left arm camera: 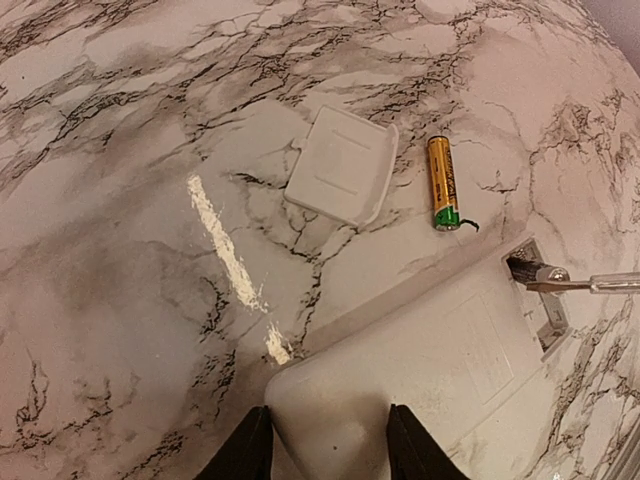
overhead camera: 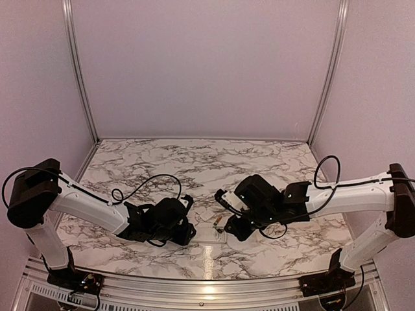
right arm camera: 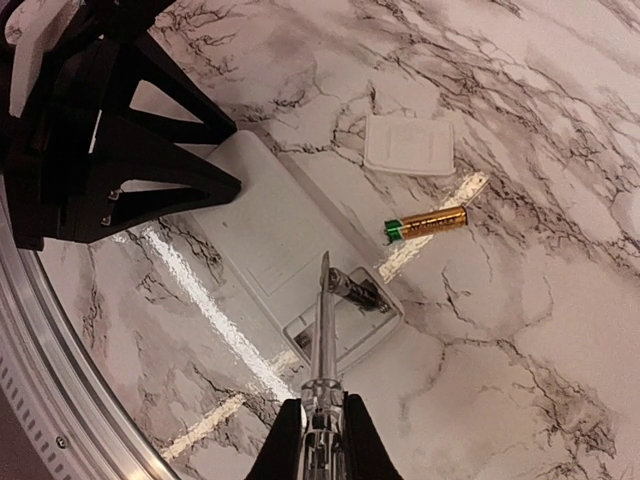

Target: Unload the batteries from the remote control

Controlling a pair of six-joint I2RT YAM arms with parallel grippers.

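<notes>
Marble worktop (overhead camera: pixel 194 165) between pale walls (overhead camera: pixel 207 65) carries everything, close to its near edge and between the two arms. The remote (left arm camera: pixel 440 375) lies flat there, back up. The compartment (right arm camera: pixel 345 315) at its right end is bare because the back panel (left arm camera: pixel 342 165) is off and lies just beyond on the far side. Beside that panel rests the gold battery (left arm camera: pixel 443 183), already out and apart from the remote. A second, dark battery (right arm camera: pixel 352 288) still sits in the compartment, so the job looks about half done.

The left jaws stand partly spread, clamped on the two long edges of the remote's left end. The likely reason is to stop the slab sliding or tipping while the other end is worked.

The right jaws are pressed together on the handle of a thin tool (right arm camera: pixel 322 330). It is held like a lever, with its tip laid against the dark battery inside the compartment. That placement suggests prying, since the cell seems to sit too deep and too snug for jaws to reach.

The next move probably calls for a gentle lift at one end of the cell. The risk is the tip slipping off the round metal, or the battery springing out and rolling across the worktop.
</notes>
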